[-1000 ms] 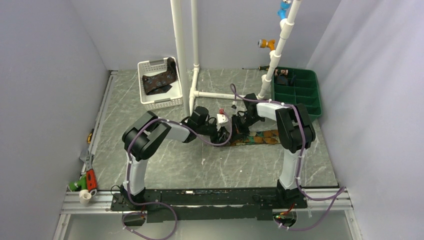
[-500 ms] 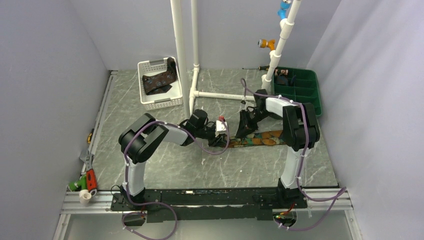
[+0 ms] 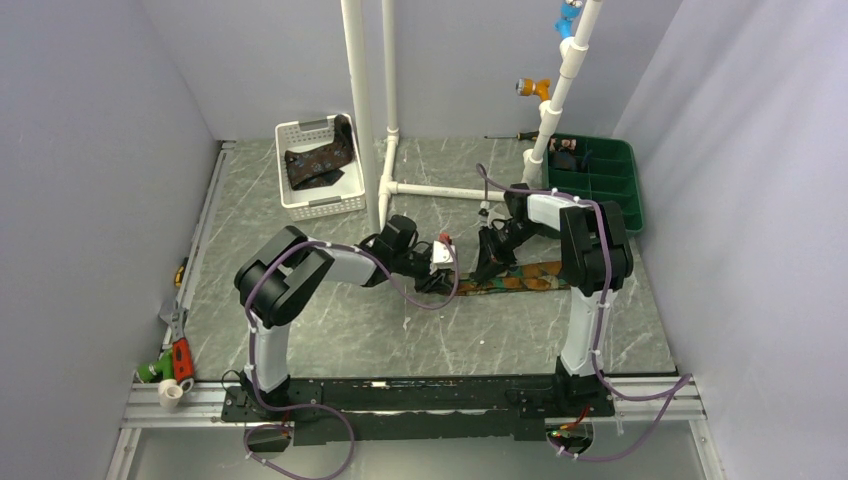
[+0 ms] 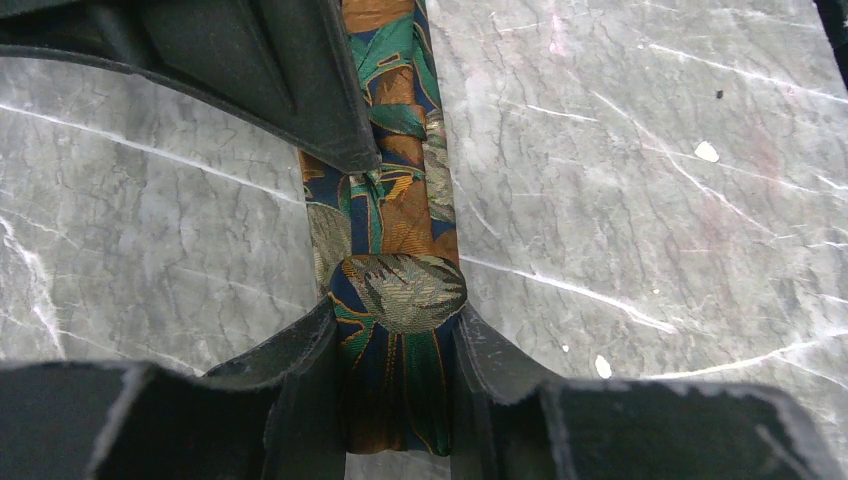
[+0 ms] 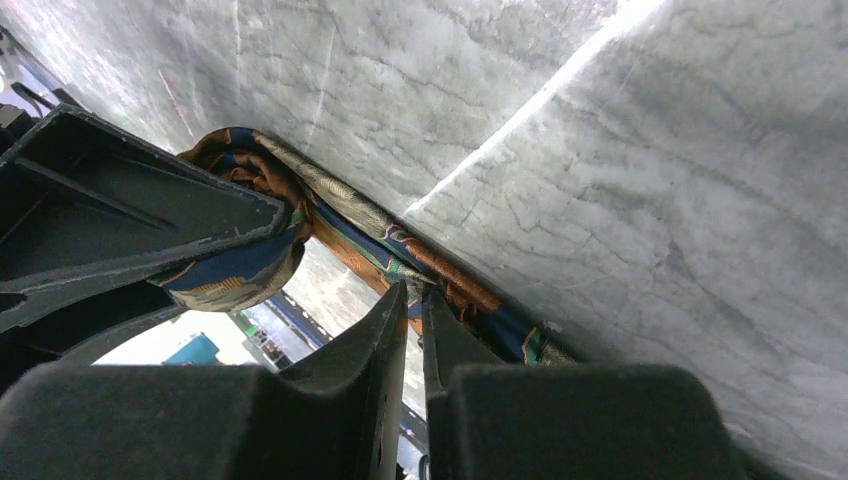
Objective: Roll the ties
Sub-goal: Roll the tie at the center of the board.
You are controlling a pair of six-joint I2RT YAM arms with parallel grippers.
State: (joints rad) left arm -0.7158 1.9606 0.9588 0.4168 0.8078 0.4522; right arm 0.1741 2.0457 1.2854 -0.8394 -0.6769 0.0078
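Observation:
A dark patterned tie in orange and teal lies flat on the marble table between the arms, running right from my left gripper. In the left wrist view the left gripper is shut on the tie's rolled end, and the flat strip stretches away from it. Just right of it, my right gripper is low over the strip. In the right wrist view its jaws stand a thin slit apart, with their tips pinching the tie's edge. Another tie lies in the basket.
A white basket stands at the back left. A white pipe frame rises behind the grippers. A green compartment tray sits at the back right. Hand tools lie at the table's left front edge.
My left gripper has closed on the tie's rolled end. My right gripper has drawn slightly to the right, away from the left one, and stayed low over the flat strip.

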